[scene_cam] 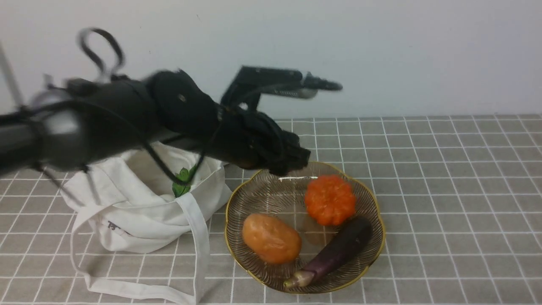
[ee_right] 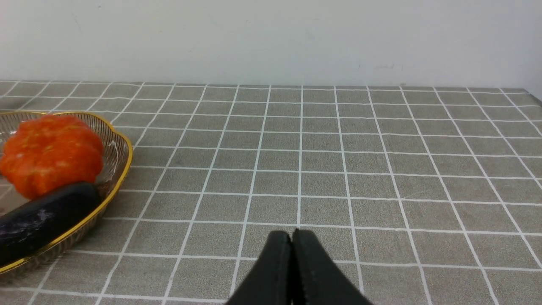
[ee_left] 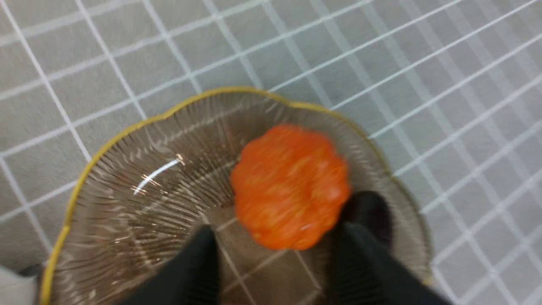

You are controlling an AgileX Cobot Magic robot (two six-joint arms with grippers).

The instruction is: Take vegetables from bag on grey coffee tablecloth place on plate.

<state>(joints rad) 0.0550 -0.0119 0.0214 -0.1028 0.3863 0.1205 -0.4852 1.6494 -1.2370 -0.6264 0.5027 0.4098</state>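
Note:
The orange pumpkin [scene_cam: 330,199] lies on the brown glass plate [scene_cam: 229,212], beside a tan potato [scene_cam: 271,238] and a purple eggplant [scene_cam: 334,254]. My left gripper [scene_cam: 296,163] hovers over the plate's far rim, blurred. In the left wrist view it [ee_left: 279,254] is open and empty, with the pumpkin [ee_left: 290,186] just beyond its fingertips on the plate [ee_left: 127,127]. The white bag [scene_cam: 139,220] lies left of the plate on the grey tablecloth [scene_cam: 444,190], a green sprig [scene_cam: 183,181] showing in its mouth. My right gripper [ee_right: 292,241] is shut and empty above bare cloth, right of the plate [ee_right: 123,163].
The bag's long strap [scene_cam: 199,241] loops over the cloth toward the front edge, close to the plate's left rim. A pale wall stands behind the table. My left arm crosses above the bag.

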